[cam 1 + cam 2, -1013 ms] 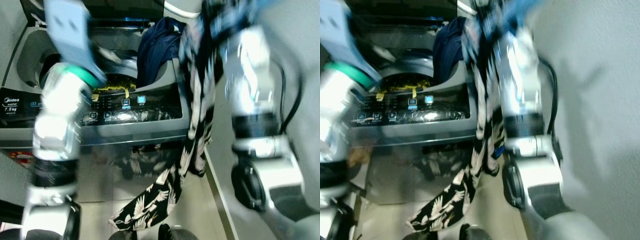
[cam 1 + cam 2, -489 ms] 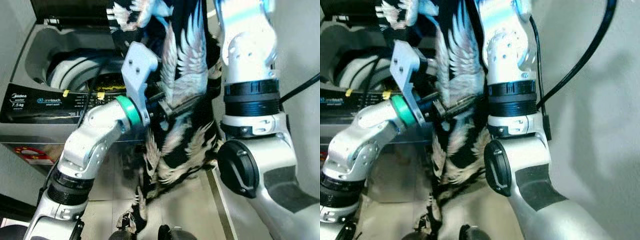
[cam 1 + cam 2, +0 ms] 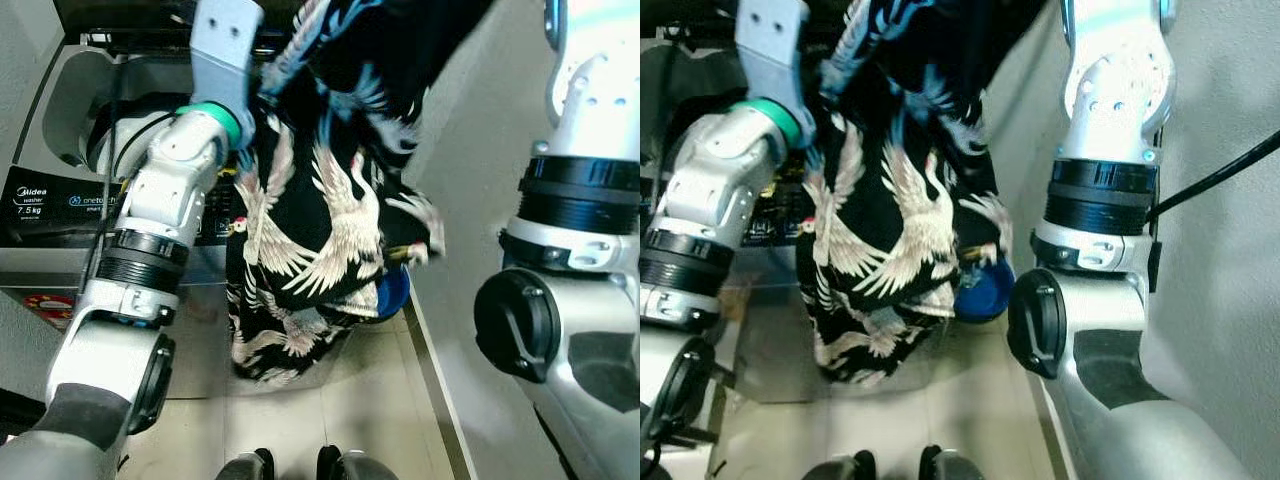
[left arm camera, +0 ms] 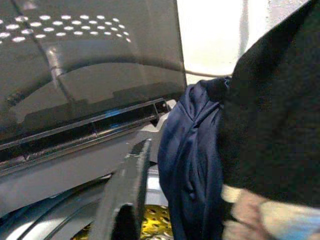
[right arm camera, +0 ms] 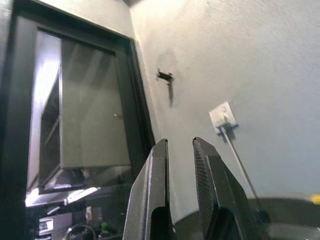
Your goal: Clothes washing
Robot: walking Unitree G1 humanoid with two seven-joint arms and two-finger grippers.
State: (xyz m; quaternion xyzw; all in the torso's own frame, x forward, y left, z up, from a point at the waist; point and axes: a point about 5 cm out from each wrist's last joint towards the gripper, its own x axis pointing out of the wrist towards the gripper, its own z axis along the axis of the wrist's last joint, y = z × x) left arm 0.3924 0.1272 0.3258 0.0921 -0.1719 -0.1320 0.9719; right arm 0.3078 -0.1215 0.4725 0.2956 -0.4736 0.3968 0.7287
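A black garment printed with white cranes [image 3: 320, 220] hangs in front of the open top-load washing machine [image 3: 60, 200], its top running up toward my raised right arm [image 3: 580, 200]. My right gripper [image 5: 179, 142] points at the wall with its fingers almost together and dark cloth at their base. My left arm [image 3: 165, 190] reaches up beside the garment's bunched upper edge. In the left wrist view my left gripper [image 4: 185, 150] has black cloth lying against one side. Beyond it a navy garment [image 4: 195, 165] hangs over the washer's rim.
The washer's lid [image 4: 75, 75] stands open at the back. A grey wall [image 3: 470, 150] runs close along my right. A blue object [image 3: 392, 292] peeks out behind the garment's lower edge. My feet [image 3: 300, 465] stand on pale floor before the washer.
The garment has been lifted higher and bunched, so its hem no longer trails at the floor. My left arm has shifted a little, staying at about the same height.
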